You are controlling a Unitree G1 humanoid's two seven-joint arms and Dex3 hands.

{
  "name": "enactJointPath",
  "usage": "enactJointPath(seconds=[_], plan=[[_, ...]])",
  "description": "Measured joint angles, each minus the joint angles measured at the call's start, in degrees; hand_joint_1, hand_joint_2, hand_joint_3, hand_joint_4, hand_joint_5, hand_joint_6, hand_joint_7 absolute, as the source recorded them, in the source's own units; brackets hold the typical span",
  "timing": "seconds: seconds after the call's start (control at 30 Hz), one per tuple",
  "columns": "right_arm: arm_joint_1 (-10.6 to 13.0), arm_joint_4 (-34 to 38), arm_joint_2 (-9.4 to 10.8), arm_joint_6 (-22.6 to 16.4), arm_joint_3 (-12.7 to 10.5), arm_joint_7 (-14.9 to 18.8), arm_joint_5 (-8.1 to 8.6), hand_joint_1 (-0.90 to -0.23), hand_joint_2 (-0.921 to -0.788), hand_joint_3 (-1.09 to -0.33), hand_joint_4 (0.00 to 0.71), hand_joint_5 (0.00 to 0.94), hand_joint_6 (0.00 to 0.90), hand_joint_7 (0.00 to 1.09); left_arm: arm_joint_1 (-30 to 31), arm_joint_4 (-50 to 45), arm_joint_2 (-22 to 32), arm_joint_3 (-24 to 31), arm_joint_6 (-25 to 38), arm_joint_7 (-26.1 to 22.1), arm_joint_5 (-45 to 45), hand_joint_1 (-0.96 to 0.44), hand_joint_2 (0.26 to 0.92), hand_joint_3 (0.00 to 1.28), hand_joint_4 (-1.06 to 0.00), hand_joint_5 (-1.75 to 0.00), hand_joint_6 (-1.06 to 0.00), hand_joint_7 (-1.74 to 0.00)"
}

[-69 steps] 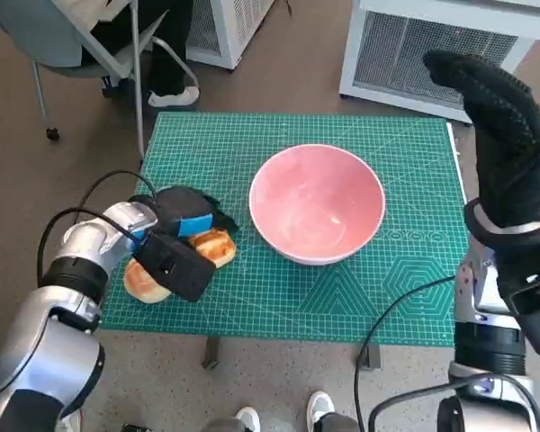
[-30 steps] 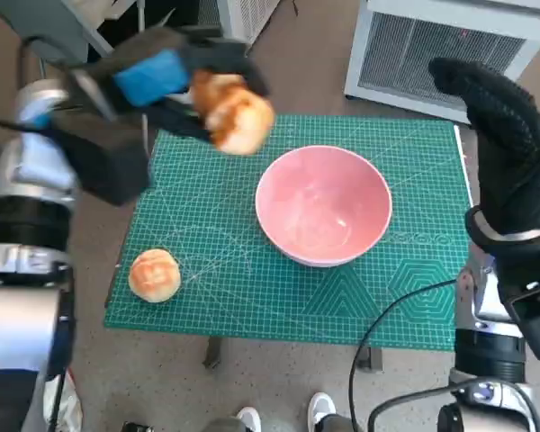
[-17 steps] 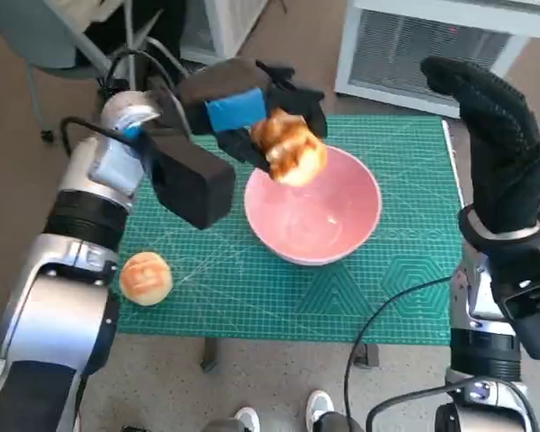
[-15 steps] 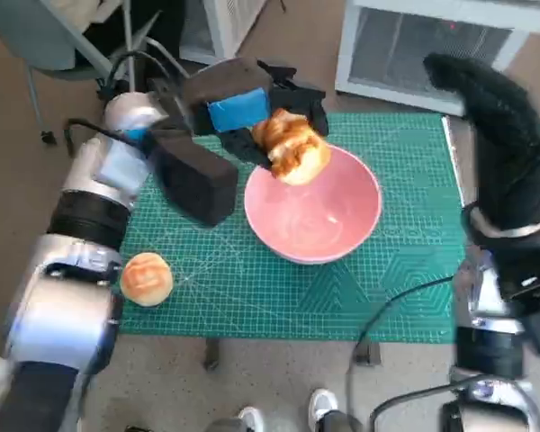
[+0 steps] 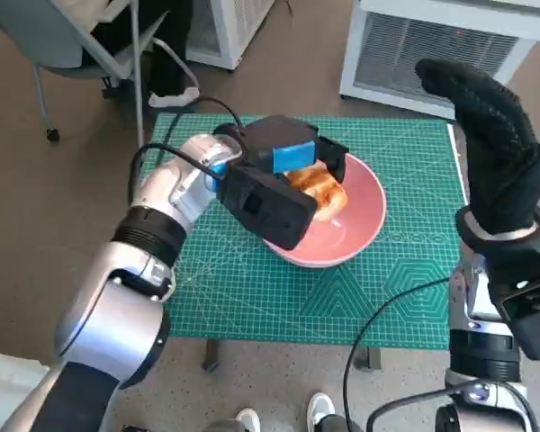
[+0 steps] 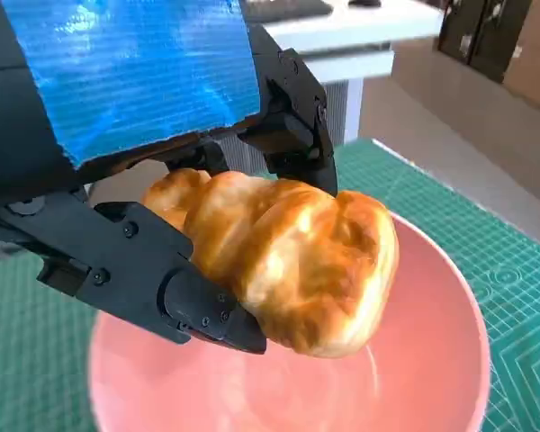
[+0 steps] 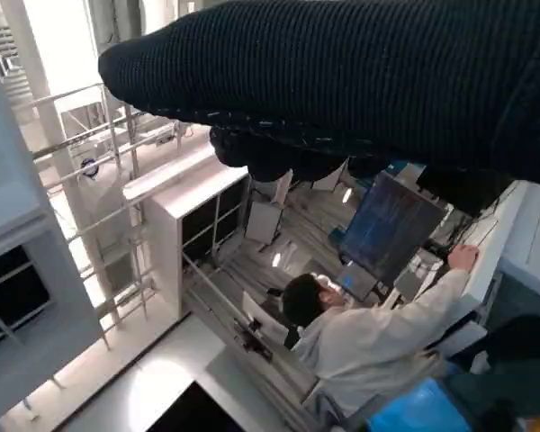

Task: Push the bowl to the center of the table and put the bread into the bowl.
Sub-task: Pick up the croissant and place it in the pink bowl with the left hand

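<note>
The pink bowl (image 5: 353, 229) stands near the middle of the green mat (image 5: 405, 288). My left hand (image 5: 286, 158) reaches over its left rim and grips a golden twisted bread (image 5: 321, 191) just above the bowl. In the left wrist view the bread (image 6: 292, 261) is clamped between black fingers (image 6: 171, 279) just above the bowl's pink inside (image 6: 432, 369). My right hand (image 5: 493, 144) is raised beside the table's right edge, holding nothing; the right wrist view shows its glove (image 7: 360, 72) and the room.
A chair (image 5: 90, 45) and a person's feet (image 5: 173, 94) are beyond the table's far left corner. A white grilled unit (image 5: 432, 45) stands behind the table. Shoes (image 5: 322, 412) show at the near edge. A person in white (image 7: 369, 337) appears in the right wrist view.
My left hand has lifted the bread from the mat and carried it over the bowl. The round bun at the mat's front left is now hidden behind my left forearm. The right hand stays raised.
</note>
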Motion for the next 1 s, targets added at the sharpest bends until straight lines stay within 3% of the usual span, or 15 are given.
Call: enactJointPath(seconds=[0.03,0.1,0.13,0.23,0.37,0.7,1.0], plan=[[0.02,-0.06,-0.02,0.08,0.00,0.00,-0.01,-0.620,-0.921,-0.742,0.301,0.001,0.004,0.65,0.13,0.03,-0.26,0.00,0.38,-0.06,-0.06,-0.05,0.916,0.19,-0.38,-0.87,-0.38,-1.00],[0.02,-0.24,-0.01,0.21,0.03,0.00,-0.04,-0.620,-0.921,-0.742,0.301,0.001,0.004,0.65,0.58,0.05,-0.73,-0.01,1.11,-0.38,-0.10,-0.09,0.918,0.16,-0.36,-0.50,-0.34,-0.72],[0.02,-0.34,-0.01,0.30,0.04,0.00,-0.06,-0.620,-0.921,-0.742,0.301,0.001,0.003,0.65,0.80,0.09,-0.89,-0.06,1.42,-0.64,-0.11,-0.14,0.913,0.12,-0.29,-0.32,-0.29,-0.56],[0.06,-0.73,-0.02,0.63,0.03,-0.01,-0.09,-0.621,-0.921,-0.742,0.300,0.001,0.003,0.65,1.47,0.30,-1.20,-0.18,2.76,-2.59,-0.13,-0.24,0.918,0.09,-0.13,-0.10,-0.18,-0.34],[0.16,-1.28,-0.09,0.77,-0.01,-0.01,-0.10,-0.622,-0.921,-0.742,0.299,0.000,0.002,0.65,2.10,0.31,-1.17,-0.17,4.42,-6.01,-0.21,-0.37,0.920,0.08,-0.03,-0.02,-0.11,-0.24],[0.21,-1.38,-0.08,0.78,0.02,-0.02,-0.24,-0.622,-0.921,-0.741,0.297,0.000,-0.001,0.65,3.03,-1.83,1.76,1.35,0.31,-7.61,-1.53,-0.60,0.921,0.14,0.00,0.00,-0.07,-0.21],[0.20,-1.29,0.05,0.77,0.14,-0.04,-0.23,-0.619,-0.921,-0.741,0.298,0.001,0.000,0.65,4.68,-6.40,8.76,4.76,-8.74,-7.84,-5.22,-0.62,0.921,0.16,-0.12,-0.06,-0.16,-0.27]])
